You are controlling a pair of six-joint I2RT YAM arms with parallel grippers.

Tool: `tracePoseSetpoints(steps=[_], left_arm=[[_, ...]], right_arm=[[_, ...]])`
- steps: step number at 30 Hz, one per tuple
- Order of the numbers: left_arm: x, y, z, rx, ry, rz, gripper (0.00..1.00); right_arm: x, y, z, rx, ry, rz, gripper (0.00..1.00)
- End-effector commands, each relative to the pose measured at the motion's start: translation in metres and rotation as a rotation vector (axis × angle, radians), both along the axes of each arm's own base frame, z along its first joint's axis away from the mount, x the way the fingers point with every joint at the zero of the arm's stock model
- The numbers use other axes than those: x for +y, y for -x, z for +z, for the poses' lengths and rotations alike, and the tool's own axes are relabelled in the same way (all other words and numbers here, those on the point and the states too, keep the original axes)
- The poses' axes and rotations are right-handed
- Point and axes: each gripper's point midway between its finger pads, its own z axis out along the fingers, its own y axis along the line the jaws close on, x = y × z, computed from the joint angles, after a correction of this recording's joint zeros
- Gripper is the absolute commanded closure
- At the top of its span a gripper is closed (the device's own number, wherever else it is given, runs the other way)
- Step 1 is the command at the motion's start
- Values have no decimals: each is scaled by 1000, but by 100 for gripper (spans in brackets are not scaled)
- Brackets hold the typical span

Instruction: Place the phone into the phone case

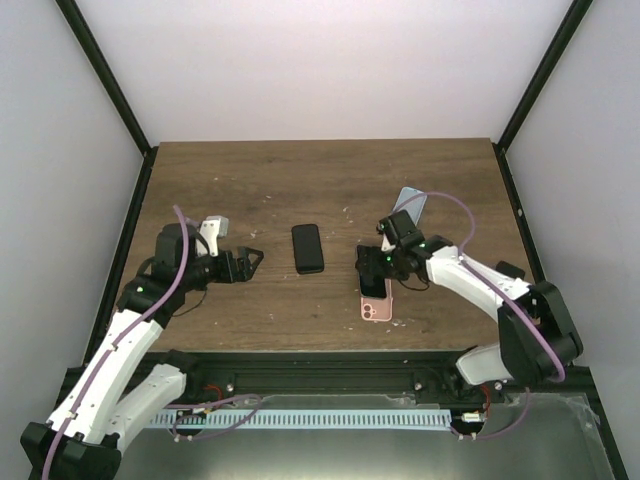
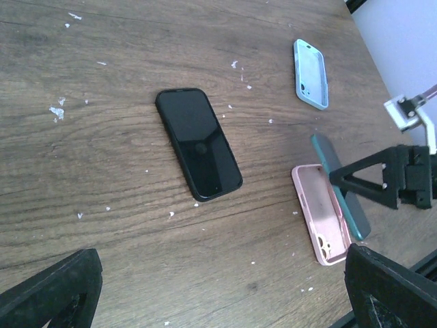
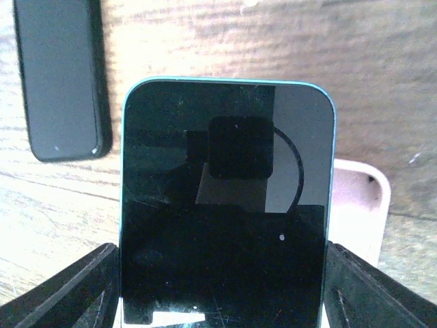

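Note:
My right gripper [image 1: 376, 268] is shut on a teal phone [image 3: 225, 205], gripping its two long edges between the fingers [image 3: 61, 287]. It holds the phone tilted over the open pink case [image 1: 376, 309], which lies on the table near the front edge. In the left wrist view the teal phone [image 2: 341, 186] shows nearly edge-on over the pink case [image 2: 319, 217]. The pink case [image 3: 362, 205] shows behind the phone in the right wrist view. My left gripper [image 1: 246, 262] is open and empty, to the left of a black phone [image 1: 308, 248].
The black phone [image 2: 198, 143] lies flat mid-table, screen up; it also shows in the right wrist view [image 3: 61, 75]. A light blue case [image 1: 410, 207] lies at the back right and shows in the left wrist view [image 2: 311, 83]. The wooden table [image 1: 330, 180] carries white specks.

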Motion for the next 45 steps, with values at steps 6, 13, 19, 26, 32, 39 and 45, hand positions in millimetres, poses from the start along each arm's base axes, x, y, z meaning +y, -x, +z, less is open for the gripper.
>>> tracePoseSetpoints(steps=[6, 13, 19, 26, 32, 39, 45], left_arm=[[1, 1, 1, -12, 2, -5, 2], [1, 2, 2, -17, 4, -6, 2], [0, 2, 1, -14, 7, -10, 2], [0, 2, 1, -13, 7, -9, 2], [-1, 1, 0, -7, 7, -12, 2], [-1, 1, 0, -9, 9, -14, 2], [-2, 1, 1, -10, 11, -16, 2]], right_arm=[[12, 14, -26, 33, 72, 8, 34], [-5, 26, -39, 56, 129, -36, 35], [-11, 32, -45, 61, 136, -54, 35], [-15, 31, -51, 57, 149, -85, 35], [-13, 30, -46, 53, 133, -107, 35], [-15, 28, -36, 15, 118, -136, 36], [-15, 32, -32, 5, 108, -155, 36]])
